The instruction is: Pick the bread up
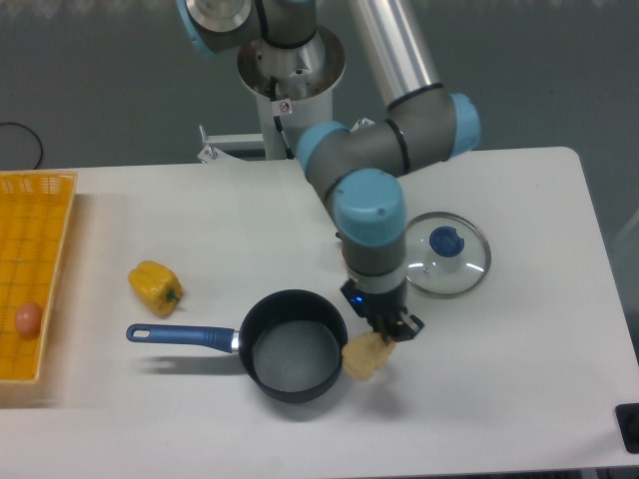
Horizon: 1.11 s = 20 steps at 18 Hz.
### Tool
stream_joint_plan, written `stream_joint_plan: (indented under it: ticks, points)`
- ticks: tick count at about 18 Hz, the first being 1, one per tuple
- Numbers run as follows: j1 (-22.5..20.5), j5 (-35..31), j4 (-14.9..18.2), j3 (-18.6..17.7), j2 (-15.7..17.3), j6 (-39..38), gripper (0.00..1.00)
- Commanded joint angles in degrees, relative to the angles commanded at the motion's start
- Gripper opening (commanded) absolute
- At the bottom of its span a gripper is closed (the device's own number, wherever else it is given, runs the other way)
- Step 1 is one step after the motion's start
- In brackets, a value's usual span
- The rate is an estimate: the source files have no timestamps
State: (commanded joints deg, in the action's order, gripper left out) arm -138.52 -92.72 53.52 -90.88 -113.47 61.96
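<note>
1. My end effector (384, 332) points down at the table (519, 389), its fingers closed onto the top of the bread (364, 356).
2. The bread, a pale tan loaf, hangs just under my fingertips, tilted, with its lower end toward the left; whether it touches the table I cannot tell.
3. Directly left of my end effector sits a dark saucepan (294, 345), open and with nothing visible inside; the bread is right at its right rim, touching it or nearly so.
4. The saucepan's blue handle (182, 335) runs away from me to the left.
5. Up and to the right of my end effector lies a glass lid (445, 267) with a blue knob, flat on the table.
6. Far to the left, beyond the handle, is a yellow bell pepper (155, 286).
7. Farther left still, at the table's edge, a yellow basket (35, 259) holds a small pinkish egg-like thing (28, 319).
</note>
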Motion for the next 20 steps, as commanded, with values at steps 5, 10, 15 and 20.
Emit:
stream_joint_plan:
  ticks: [5, 10, 15, 20]
  points:
    - [0.00, 0.35, 1.93, 0.09, 1.23, 0.26, 0.22]
    - [-2.19, 0.44, 6.76, 1.23, 2.20, 4.63, 0.22]
    - [-7.02, 0.44, 11.07, 2.02, 2.64, 17.56, 0.22]
    - [-8.52, 0.09, 11.95, 2.28, 2.64, 20.21, 0.22]
